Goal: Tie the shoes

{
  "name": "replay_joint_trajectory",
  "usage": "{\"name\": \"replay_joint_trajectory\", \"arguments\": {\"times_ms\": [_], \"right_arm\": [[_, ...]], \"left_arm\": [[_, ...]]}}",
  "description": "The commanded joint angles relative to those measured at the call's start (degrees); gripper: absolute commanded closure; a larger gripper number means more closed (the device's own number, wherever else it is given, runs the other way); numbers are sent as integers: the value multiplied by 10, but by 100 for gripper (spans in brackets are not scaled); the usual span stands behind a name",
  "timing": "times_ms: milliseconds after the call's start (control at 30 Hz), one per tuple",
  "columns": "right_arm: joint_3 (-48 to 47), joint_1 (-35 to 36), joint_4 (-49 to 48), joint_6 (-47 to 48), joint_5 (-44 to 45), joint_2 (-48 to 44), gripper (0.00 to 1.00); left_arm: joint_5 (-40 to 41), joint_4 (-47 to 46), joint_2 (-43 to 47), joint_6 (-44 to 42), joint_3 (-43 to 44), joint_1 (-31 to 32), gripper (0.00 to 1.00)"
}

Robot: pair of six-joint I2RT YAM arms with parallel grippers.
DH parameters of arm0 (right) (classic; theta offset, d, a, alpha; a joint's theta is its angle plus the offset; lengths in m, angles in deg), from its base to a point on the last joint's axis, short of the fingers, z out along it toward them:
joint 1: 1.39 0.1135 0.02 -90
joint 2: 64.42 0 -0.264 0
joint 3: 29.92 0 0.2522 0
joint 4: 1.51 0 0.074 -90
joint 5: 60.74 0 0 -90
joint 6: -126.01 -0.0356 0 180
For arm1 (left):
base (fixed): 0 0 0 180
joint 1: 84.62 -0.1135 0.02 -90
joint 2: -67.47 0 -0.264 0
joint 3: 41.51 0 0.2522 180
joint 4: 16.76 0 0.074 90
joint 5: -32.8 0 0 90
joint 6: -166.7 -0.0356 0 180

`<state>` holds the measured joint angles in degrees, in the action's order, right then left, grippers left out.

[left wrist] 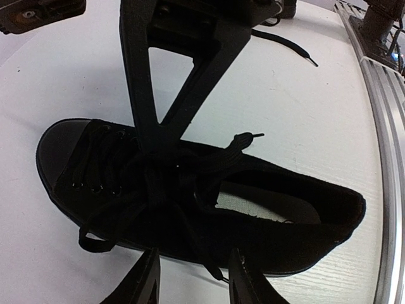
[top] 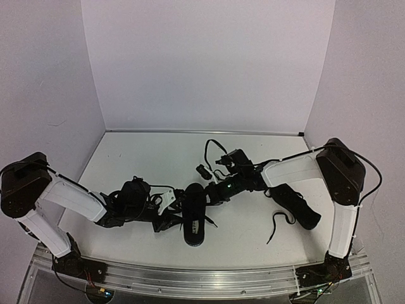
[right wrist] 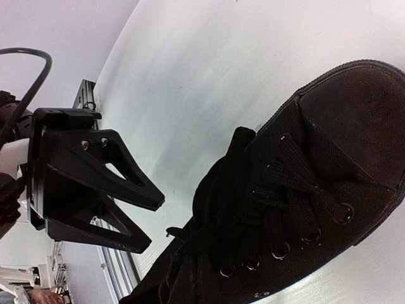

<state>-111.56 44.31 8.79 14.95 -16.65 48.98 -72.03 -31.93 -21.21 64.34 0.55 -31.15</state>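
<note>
One black shoe (top: 194,218) stands mid-table with its toe pointing away from the arm bases. It also shows in the left wrist view (left wrist: 304,215) and, close up, in the right wrist view (right wrist: 342,126). My right gripper (top: 214,190) is down on its laces (left wrist: 114,190). Its fingertips (left wrist: 159,144) meet where the strands cross, shut on them. My left gripper (left wrist: 193,282) is open at the shoe's side, its fingers either side of a loose lace end (left wrist: 218,272). It also shows in the right wrist view (right wrist: 152,223). The second black shoe (top: 297,206) lies at the right, under the right arm.
The second shoe's loose lace (top: 278,225) trails toward the near edge. An aluminium rail (top: 190,275) runs along the near edge and shows in the left wrist view (left wrist: 386,126). Pale walls close the table at the back and sides. The right arm's cable (top: 212,149) loops behind it.
</note>
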Motion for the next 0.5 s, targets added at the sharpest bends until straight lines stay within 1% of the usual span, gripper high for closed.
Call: {"name": "replay_joint_trajectory", "arguments": {"times_ms": [0, 133, 233, 300, 400, 467], "right_arm": [[-6, 4, -15, 9, -1, -31, 100], [-4, 4, -15, 10, 0, -34, 100], [-3, 4, -15, 10, 1, -34, 100], [-3, 4, -15, 11, 0, -34, 100], [-3, 4, -15, 10, 0, -34, 100], [-3, 4, -14, 10, 2, -35, 100]], "left_arm": [[-16, 3, -24, 1, 23, 2, 61], [-22, 15, -42, 2, 36, 2, 63], [-22, 23, -44, 1, 37, 2, 68], [-17, 31, -40, 2, 35, 2, 76], [-13, 51, -29, 1, 35, 2, 92], [-11, 69, -16, 0, 35, 2, 98]]}}
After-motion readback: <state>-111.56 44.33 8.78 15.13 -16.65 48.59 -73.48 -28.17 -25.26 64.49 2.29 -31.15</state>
